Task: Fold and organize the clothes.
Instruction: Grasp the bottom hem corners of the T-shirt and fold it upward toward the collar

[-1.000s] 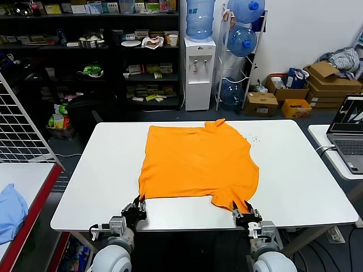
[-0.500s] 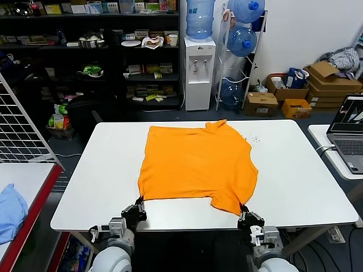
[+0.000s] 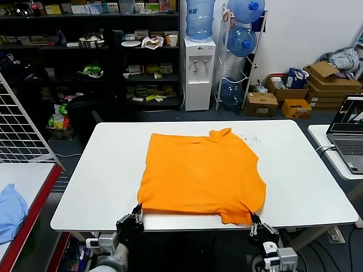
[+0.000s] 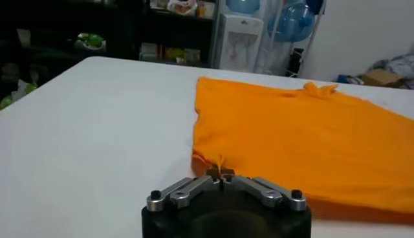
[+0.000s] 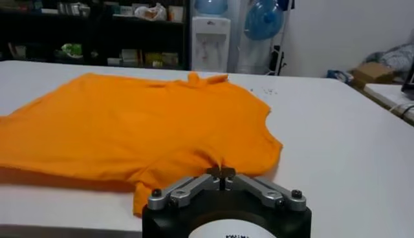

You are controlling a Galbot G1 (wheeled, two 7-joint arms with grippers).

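The orange T-shirt [image 3: 201,170] lies spread on the white table [image 3: 96,170], its near edge close to the table's front edge. My left gripper [image 3: 137,214] is shut on the shirt's near left corner [image 4: 210,158]. At the near right corner my right gripper [image 3: 253,220] is shut on the shirt's fabric [image 5: 213,158]. In both wrist views the jaws [image 4: 220,173] [image 5: 220,173] pinch a small peak of orange cloth. A sleeve [image 3: 220,134] bunches at the far right. No lettering shows.
A light blue cloth [image 3: 11,209] lies on a side table at the left. A laptop [image 3: 350,133] stands on another table at the right. Behind the table stand dark shelves, a water dispenser [image 3: 199,71] and cardboard boxes.
Both grippers have closed on the shirt's near corners and drawn back toward me. The shirt has slid with them, its near edge now at the table's front.
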